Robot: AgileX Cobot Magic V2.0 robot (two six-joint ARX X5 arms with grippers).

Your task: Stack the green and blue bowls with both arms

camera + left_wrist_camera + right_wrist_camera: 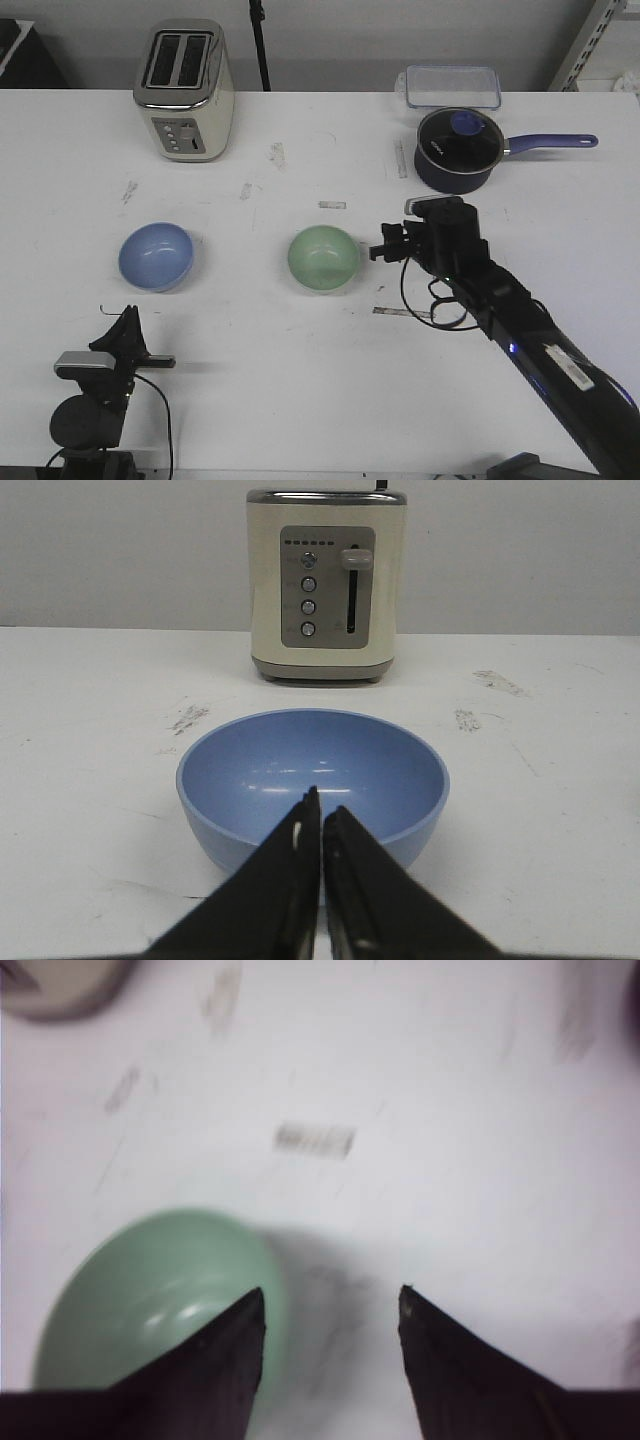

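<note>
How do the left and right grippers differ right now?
The left gripper is shut, fingers together, low near the table's front edge and short of the blue bowl. The right gripper is open, reached out beside the green bowl, its fingers clear of the rim. Neither holds anything.

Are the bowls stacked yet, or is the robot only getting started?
Only starting. Nothing is stacked: the blue bowl and green bowl sit apart on the table, both empty. In hand: the right gripper is open beside the green bowl; the left gripper is shut, short of the blue bowl. Left: grasping, lifting, and nesting the bowls.
</note>
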